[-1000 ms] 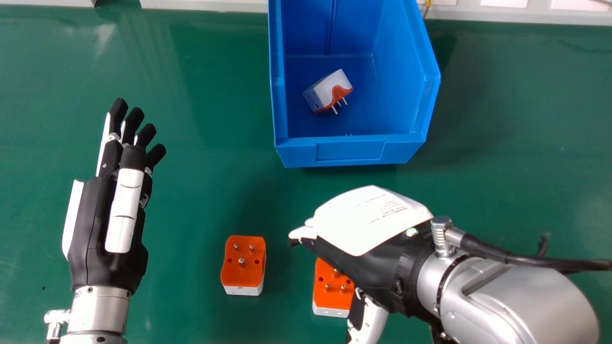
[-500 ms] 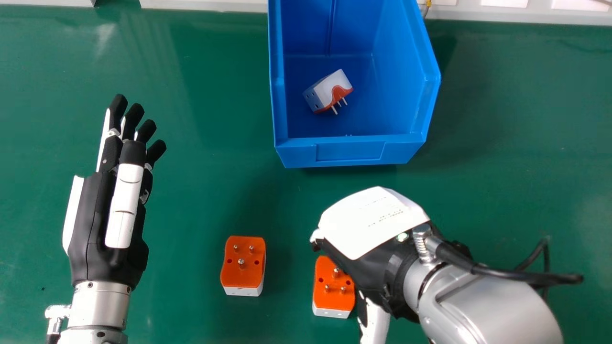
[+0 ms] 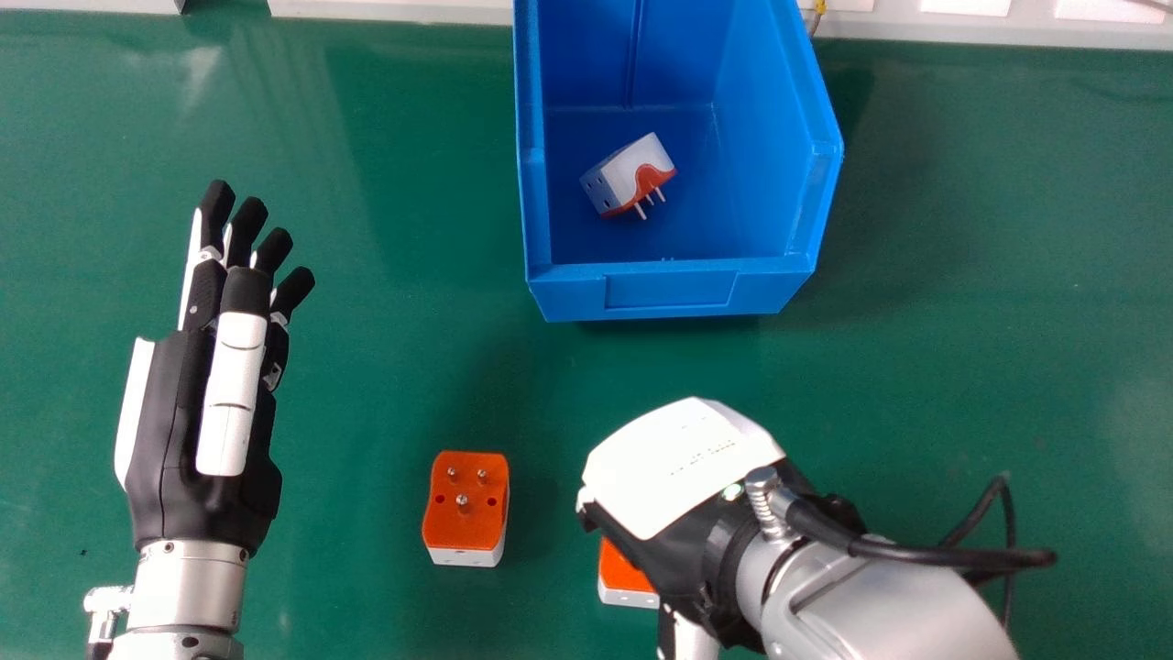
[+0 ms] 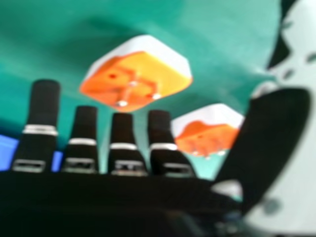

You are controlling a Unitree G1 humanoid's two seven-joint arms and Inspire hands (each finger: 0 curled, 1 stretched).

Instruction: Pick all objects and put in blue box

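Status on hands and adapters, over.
Left hand open, empty. Right hand open, partly covering right-side adapter. Second adapter on table, uncovered. Third adapter in blue box.

Bright light leaves pale glare on the green table [image 3: 412, 367] and soft shadows beside the blue box [image 3: 669, 291].

A glossy green tabletop [image 3: 412, 183] spreads across the scene, with pale reflections at its far left and a tiny dark speck [image 3: 83, 552] near the left side. Along its far edge runs a whitish rail [image 3: 385, 11], broken by a dark gap toward the left. Right of centre, a thin cable with a yellow band [image 3: 820, 6] meets the rail.
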